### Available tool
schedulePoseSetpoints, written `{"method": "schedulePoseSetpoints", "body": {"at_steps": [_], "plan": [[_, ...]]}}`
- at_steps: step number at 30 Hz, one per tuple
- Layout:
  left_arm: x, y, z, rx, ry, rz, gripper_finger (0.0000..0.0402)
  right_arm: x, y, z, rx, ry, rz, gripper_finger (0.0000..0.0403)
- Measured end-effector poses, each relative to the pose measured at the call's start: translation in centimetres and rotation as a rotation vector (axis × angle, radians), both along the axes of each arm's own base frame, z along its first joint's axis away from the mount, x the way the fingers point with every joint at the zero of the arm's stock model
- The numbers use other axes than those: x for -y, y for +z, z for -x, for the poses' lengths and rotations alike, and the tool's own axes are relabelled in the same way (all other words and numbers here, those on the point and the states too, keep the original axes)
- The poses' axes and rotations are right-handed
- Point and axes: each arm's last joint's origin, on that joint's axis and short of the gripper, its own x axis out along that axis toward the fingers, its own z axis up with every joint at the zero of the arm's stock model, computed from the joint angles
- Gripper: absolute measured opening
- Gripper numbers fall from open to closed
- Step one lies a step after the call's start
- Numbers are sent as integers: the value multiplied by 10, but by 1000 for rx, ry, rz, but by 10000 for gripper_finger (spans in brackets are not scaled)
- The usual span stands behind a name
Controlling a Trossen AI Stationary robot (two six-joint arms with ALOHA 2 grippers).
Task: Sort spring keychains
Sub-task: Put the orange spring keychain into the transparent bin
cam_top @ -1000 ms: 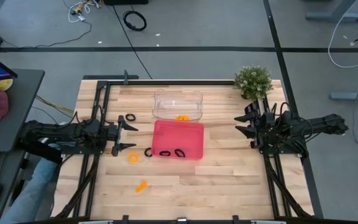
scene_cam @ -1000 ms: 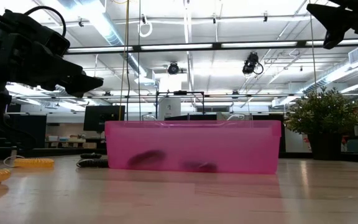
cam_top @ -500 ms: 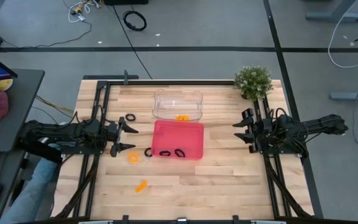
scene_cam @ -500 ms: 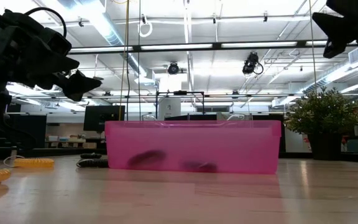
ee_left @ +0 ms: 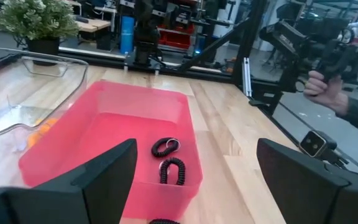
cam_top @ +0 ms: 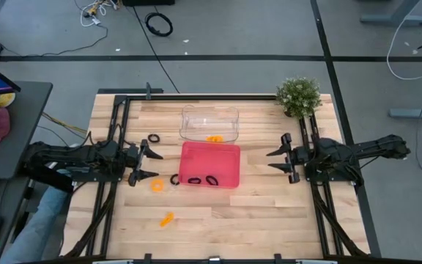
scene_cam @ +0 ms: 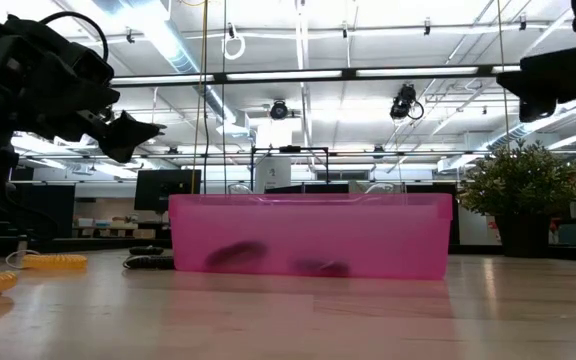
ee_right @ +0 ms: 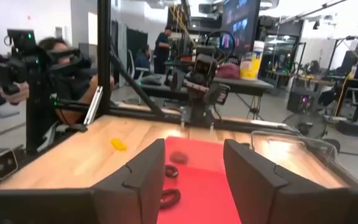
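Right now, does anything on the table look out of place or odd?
Nothing is spilled or damaged. Sorting looks unfinished: two black keychains lie in the pink tray, one orange keychain in the clear tray, while others lie loose on the table, such as an orange one near the front.
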Motion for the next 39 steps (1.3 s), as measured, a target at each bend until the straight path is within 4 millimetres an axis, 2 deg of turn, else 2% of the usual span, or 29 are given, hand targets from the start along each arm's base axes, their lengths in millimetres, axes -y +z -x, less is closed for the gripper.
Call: {"method": "schedulePoseSetpoints", "body": {"at_steps": [15, 24, 28, 35, 39], "plan": [[5, 4, 1, 8, -162, 81, 337, 0, -20, 1, -211, -1, 0, 166], [11, 36, 6, 99, -316, 83, 337, 0, -23, 1, -238, -1, 4, 166], [19, 38, 9, 113, -401, 35, 337, 0, -23, 1, -237, -1, 4, 166], [29, 34, 5, 75, -339, -90, 337, 0, -22, 1, -236, -1, 3, 166], [33, 45, 2, -48, -285, -129, 337, 0, -22, 1, -236, -1, 3, 166]]}}
